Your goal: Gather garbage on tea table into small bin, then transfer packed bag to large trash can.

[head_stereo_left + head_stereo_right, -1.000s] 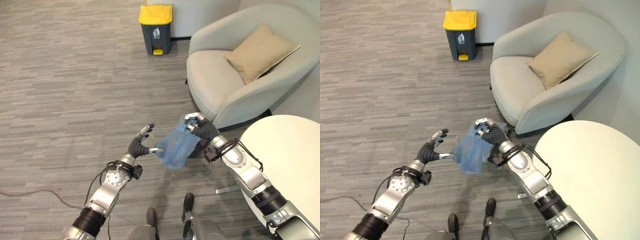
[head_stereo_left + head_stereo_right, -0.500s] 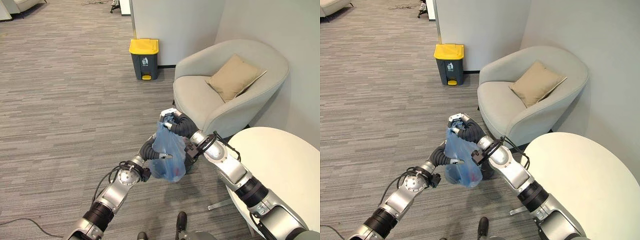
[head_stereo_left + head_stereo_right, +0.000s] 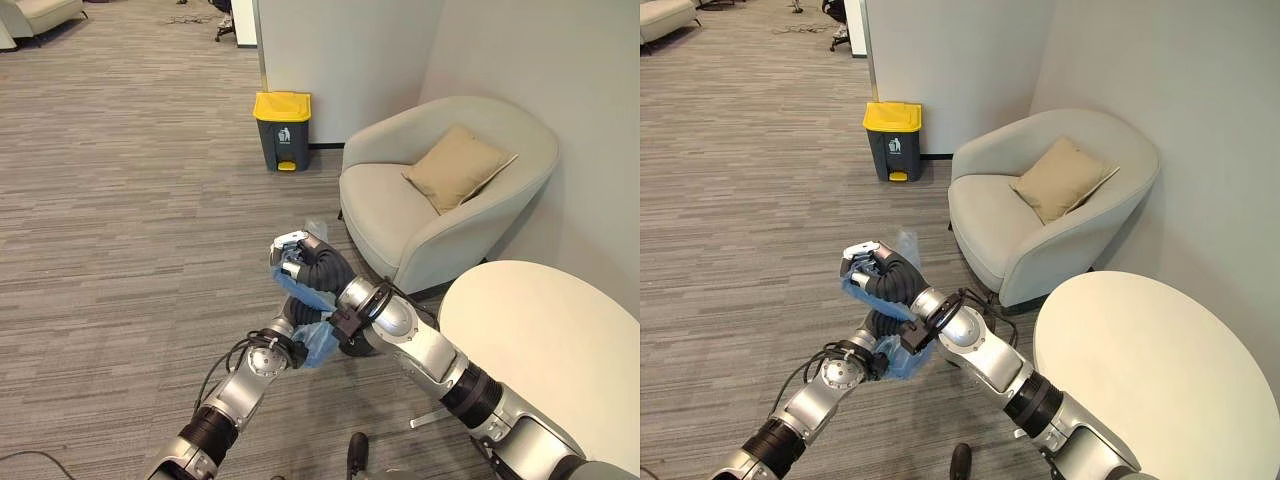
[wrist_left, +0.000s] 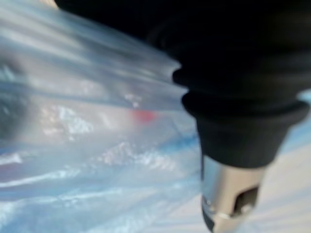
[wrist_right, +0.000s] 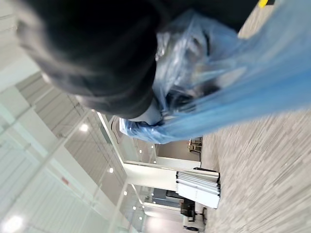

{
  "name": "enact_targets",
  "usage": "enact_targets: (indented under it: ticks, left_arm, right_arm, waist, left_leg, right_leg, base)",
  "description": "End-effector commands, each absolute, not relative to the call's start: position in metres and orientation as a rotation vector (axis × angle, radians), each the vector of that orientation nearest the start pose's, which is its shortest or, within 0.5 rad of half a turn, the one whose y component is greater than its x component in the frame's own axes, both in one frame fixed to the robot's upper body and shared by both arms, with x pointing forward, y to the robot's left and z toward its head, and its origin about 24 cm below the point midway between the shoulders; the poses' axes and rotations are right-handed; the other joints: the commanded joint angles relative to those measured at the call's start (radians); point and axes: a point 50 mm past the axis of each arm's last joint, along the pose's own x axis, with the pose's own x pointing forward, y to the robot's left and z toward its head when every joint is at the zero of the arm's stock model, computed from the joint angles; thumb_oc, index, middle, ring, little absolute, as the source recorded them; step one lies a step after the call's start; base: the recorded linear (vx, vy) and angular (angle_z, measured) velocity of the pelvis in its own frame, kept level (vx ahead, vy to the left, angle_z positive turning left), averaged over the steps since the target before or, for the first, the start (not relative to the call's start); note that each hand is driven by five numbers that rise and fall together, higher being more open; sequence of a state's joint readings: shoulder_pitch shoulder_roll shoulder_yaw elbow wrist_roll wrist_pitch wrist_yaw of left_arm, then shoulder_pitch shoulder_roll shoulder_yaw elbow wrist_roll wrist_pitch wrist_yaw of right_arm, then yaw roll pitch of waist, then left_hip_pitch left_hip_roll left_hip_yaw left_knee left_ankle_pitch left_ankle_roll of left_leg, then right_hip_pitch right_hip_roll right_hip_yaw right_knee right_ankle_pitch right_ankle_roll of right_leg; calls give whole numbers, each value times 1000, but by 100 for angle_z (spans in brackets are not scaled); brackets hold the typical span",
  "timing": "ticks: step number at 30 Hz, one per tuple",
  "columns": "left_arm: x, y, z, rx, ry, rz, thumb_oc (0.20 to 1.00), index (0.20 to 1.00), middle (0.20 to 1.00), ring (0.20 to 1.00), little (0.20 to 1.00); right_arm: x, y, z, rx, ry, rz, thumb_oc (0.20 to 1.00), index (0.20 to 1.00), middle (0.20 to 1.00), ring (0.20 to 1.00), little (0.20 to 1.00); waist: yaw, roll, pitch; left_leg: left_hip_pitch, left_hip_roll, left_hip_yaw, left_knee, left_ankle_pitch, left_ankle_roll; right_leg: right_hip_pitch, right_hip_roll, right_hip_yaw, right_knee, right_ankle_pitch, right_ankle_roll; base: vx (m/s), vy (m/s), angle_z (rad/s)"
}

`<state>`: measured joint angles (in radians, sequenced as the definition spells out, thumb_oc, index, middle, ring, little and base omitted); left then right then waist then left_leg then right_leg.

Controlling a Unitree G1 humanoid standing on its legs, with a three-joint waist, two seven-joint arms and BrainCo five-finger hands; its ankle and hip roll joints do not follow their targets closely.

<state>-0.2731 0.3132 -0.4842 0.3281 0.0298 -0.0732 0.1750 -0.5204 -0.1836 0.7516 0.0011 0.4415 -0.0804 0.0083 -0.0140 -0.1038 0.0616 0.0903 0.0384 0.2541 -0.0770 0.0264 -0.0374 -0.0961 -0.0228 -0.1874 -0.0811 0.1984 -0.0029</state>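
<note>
In the left eye view the right robot hand (image 3: pixel 300 262) is raised above the grey carpet floor (image 3: pixel 120 220), its fingers curled tight around the gathered top of a blue plastic garbage bag (image 3: pixel 312 340), which stretches down from that grip to the left robot hand (image 3: pixel 283 336) just below; the left robot hand is pressed against the lower part of the bag, but whether its fingers are straight or curled cannot be told there. Beyond the arms a dark grey trash can with a yellow lid (image 3: pixel 281 130) stands against the wall, well apart from the bag, with a pale armchair (image 3: pixel 440 210) holding a tan cushion (image 3: pixel 458 168) to its right, and the round white tabletop (image 3: pixel 550 350) sits near the right arm. In the right eye view the same layout shows: the bag (image 3: pixel 890 355) hangs between the two hands, its top bunched in the right robot hand (image 3: pixel 872 274). In the left wrist view translucent blue plastic (image 4: pixel 87 160) lies close against the dark ribbed cover, with a small red item faintly visible through it. In the right wrist view the crumpled blue film (image 5: pixel 228 97) runs out from beside the dark cover.
</note>
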Motion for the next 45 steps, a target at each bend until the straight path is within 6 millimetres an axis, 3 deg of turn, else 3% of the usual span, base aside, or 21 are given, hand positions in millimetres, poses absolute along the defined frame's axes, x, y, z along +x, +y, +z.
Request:
enact_targets:
  ticks: [1, 6, 14, 15, 16, 20, 22, 26, 31, 32, 34, 38, 40, 42, 43, 45]
  left_arm:
    - [304, 89, 46, 504, -123, -321, 200, 200, 200, 200, 200]
    - [308, 91, 59, 448, -166, -282, 200, 200, 200, 200, 200]
    - [304, 101, 66, 368, -188, -252, 200, 200, 200, 200, 200]
    - [303, 103, 67, 361, -191, -244, 200, 200, 200, 200, 200]
    - [300, 110, 68, 337, -194, -224, 200, 200, 200, 200, 200]
    - [297, 118, 68, 315, -192, -191, 200, 200, 200, 200, 200]
    - [292, 131, 66, 314, -183, -145, 200, 200, 200, 200, 200]
    - [283, 150, 64, 343, -185, -78, 200, 200, 200, 200, 200]
    - [271, 176, 50, 367, -120, 8, 200, 200, 200, 200, 200]
    - [254, 204, 27, 347, 5, 83, 200, 200, 200, 200, 200]
    - [240, 225, 11, 326, 95, 127, 200, 200, 200, 200, 200]
    - [213, 255, -14, 312, 241, 185, 200, 200, 200, 200, 200]
    - [206, 261, -19, 314, 271, 192, 200, 200, 200, 200, 200]
    - [186, 274, -34, 306, 365, 226, 200, 200, 200, 200, 200]
    - [186, 274, -34, 306, 365, 226, 200, 200, 200, 200, 200]
    - [168, 283, -47, 281, 445, 257, 200, 200, 200, 200, 200]
  right_arm:
    - [248, 39, 206, 246, -585, 1000, 200, 200, 200, 200, 200]
    - [249, 39, 205, 228, -584, 999, 200, 200, 200, 200, 200]
    - [256, 32, 186, 146, -518, 976, 200, 200, 200, 200, 200]
    - [258, 30, 182, 131, -507, 968, 363, 363, 363, 363, 363]
    - [262, 23, 176, 61, -503, 935, 1000, 1000, 1000, 1000, 1000]
    - [267, 13, 175, -61, -543, 884, 1000, 1000, 1000, 1000, 1000]
    - [270, -3, 182, -250, -651, 791, 1000, 1000, 1000, 1000, 1000]
    - [271, -23, 190, -463, -779, 656, 1000, 1000, 1000, 1000, 1000]
    - [274, -44, 164, -478, -666, 586, 1000, 1000, 1000, 1000, 1000]
    - [275, -77, 128, -437, -477, 509, 1000, 1000, 1000, 1000, 1000]
    - [271, -110, 93, -415, -295, 440, 1000, 1000, 1000, 1000, 1000]
    - [257, -158, 47, -407, -54, 322, 1000, 1000, 1000, 1000, 1000]
    - [252, -169, 39, -411, -11, 295, 1000, 1000, 1000, 1000, 1000]
    - [240, -193, 15, -424, 115, 233, 1000, 1000, 1000, 1000, 1000]
    - [240, -193, 15, -424, 115, 233, 1000, 1000, 1000, 1000, 1000]
    - [226, -212, -8, -449, 240, 184, 1000, 1000, 1000, 1000, 1000]
  waist:
    - [14, -11, 13]
    - [14, -11, 9]
    - [15, -8, 1]
    - [15, -8, 2]
    - [17, -8, 1]
    - [19, -6, 2]
    - [20, -4, 2]
    - [23, 0, 3]
    - [24, 5, 3]
    - [22, 9, 5]
    - [18, 13, 11]
    - [14, 20, 20]
    - [14, 21, 21]
    - [18, 23, 28]
    - [18, 23, 28]
    - [25, 23, 38]
  left_leg:
    - [-19, 0, -50, 14, -91, -1]
    - [-16, -4, -49, 13, -93, 2]
    - [-8, -8, -51, 10, -94, 4]
    - [-8, -9, -52, 11, -93, 4]
    - [-8, -9, -55, 7, -91, 5]
    - [-7, -11, -57, 4, -90, 6]
    - [-8, -13, -59, 3, -91, 8]
    - [-5, -15, -61, 1, -92, 10]
    - [-2, -16, -66, 2, -93, 12]
    - [-2, -17, -69, 4, -93, 12]
    - [-4, -18, -72, 7, -93, 12]
    - [-10, -20, -79, 12, -93, 11]
    - [-11, -21, -81, 14, -93, 11]
    - [-16, -20, -88, 22, -95, 9]
    - [-17, -20, -89, 22, -95, 9]
    - [-25, -19, -98, 31, -96, 6]
  right_leg:
    - [72, -55, 30, 52, -174, 118]
    - [75, -60, 33, 50, -171, 120]
    - [86, -62, 33, 41, -170, 122]
    - [86, -63, 32, 41, -169, 122]
    - [87, -64, 31, 39, -168, 124]
    - [88, -65, 29, 37, -168, 125]
    - [88, -66, 29, 36, -166, 127]
    - [92, -67, 29, 34, -167, 129]
    - [99, -68, 26, 31, -170, 130]
    - [103, -69, 22, 32, -172, 130]
    - [102, -70, 19, 35, -173, 131]
    - [103, -72, 11, 37, -178, 131]
    - [104, -73, 8, 36, -179, 132]
    - [105, -74, -1, 38, -185, 130]
    - [105, -74, -2, 38, -185, 130]
    - [106, -75, -10, 42, -191, 127]
  base:
    - [18, 31, -3]
    - [10, 14, -2]
    - [4, 3, 0]
    - [0, 0, 0]
    - [0, 0, 0]
    - [0, 0, 0]
    - [0, 0, 0]
    - [0, 0, 0]
    - [9, -3, 0]
    - [40, -14, 0]
    - [19, -9, 8]
    - [2, 1, 1]
    - [0, 0, 0]
    - [1, -6, 3]
    - [-4, -30, 8]
    - [-11, -34, 7]
